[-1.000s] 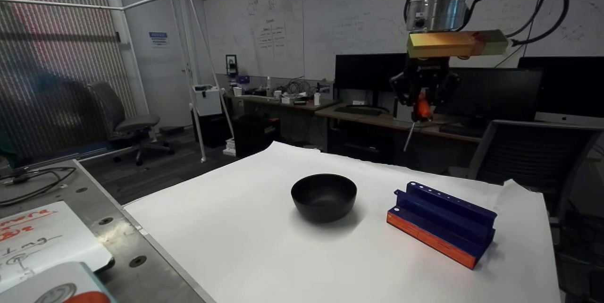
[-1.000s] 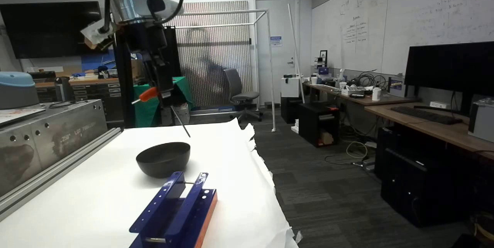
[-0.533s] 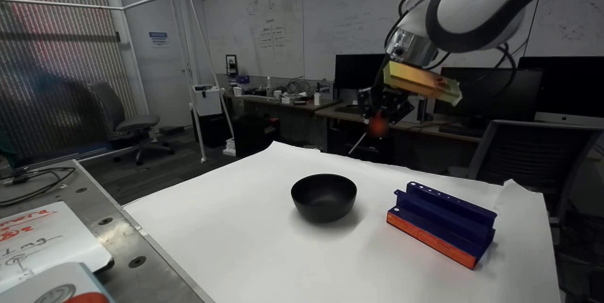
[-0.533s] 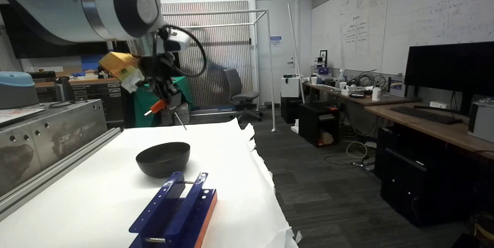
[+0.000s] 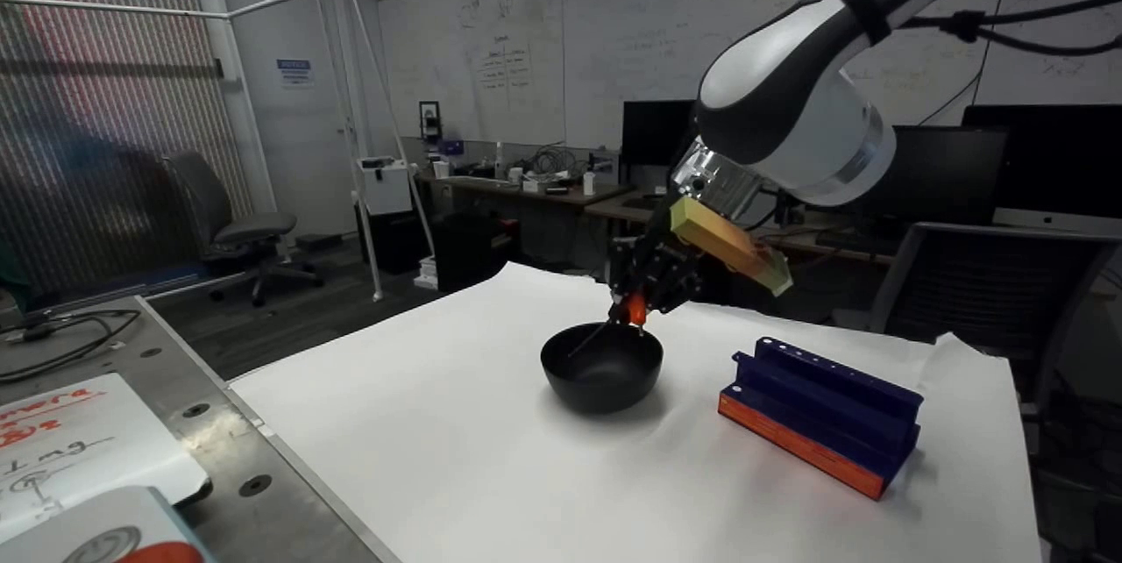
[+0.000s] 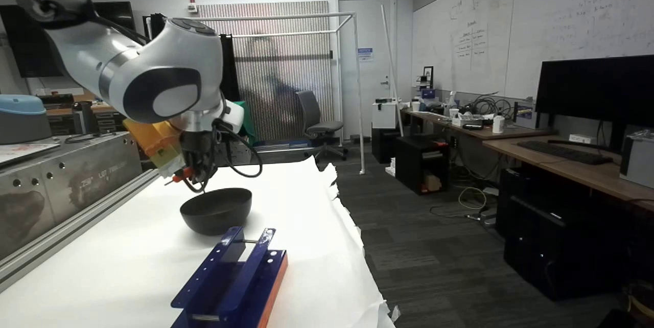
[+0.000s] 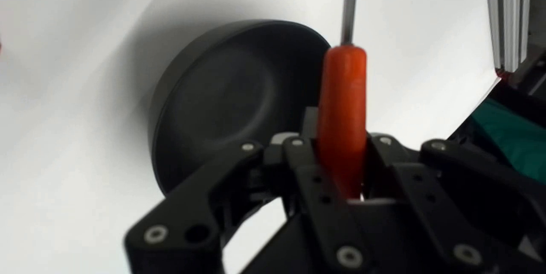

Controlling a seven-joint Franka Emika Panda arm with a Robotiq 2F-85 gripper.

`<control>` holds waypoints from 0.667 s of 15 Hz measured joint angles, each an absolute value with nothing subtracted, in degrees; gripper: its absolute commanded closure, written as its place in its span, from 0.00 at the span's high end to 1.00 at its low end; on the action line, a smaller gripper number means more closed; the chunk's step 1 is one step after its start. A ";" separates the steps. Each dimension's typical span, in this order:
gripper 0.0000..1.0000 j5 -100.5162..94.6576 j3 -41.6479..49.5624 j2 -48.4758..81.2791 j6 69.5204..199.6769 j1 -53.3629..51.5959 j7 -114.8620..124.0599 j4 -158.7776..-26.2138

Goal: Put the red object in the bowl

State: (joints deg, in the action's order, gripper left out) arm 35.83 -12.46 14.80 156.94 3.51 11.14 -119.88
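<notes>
My gripper [image 7: 339,141] is shut on the red object [image 7: 342,94], a red-orange tapered handle with a short metal pin at its end. The red object also shows in both exterior views [image 5: 636,309] [image 6: 185,172]. A thin dark rod sticks out from the gripper and reaches over the bowl's opening. The round black bowl [image 5: 601,388] stands upright on the white-covered table and shows nothing inside it in the wrist view [image 7: 222,94]. The gripper is tilted, just above the bowl's rim in both exterior views [image 6: 217,218]. In the wrist view the handle overlaps the bowl's rim.
A blue ridged block with an orange-red base [image 5: 811,423] stands near the bowl and also shows in an exterior view [image 6: 232,282]. A metal bench [image 5: 254,484] borders the table. Desks with monitors [image 5: 929,168] and a chair [image 5: 990,291] stand beyond.
The arm has come down and across toward the bowl, tilting, with the red object still in the gripper. The rod now reaches over the bowl's opening. The bowl and block have not moved.
</notes>
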 measured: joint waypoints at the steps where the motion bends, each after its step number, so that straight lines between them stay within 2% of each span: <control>1: 0.04 37.84 -12.39 16.02 156.93 3.59 8.71 -119.46; 2: 0.04 39.05 -12.18 17.11 156.94 3.63 6.95 -119.15; 3: 0.16 39.75 -11.85 18.07 157.04 3.68 5.56 -118.87; 4: 0.42 40.17 -11.50 18.95 157.18 3.79 4.39 -118.70; 6: 0.45 41.63 -11.10 20.51 157.23 4.26 2.36 -118.18; 10: 0.77 43.34 -10.93 22.75 157.19 5.25 -0.26 -116.82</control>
State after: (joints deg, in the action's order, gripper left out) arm 43.34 -10.93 22.75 157.19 5.25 -0.26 -116.82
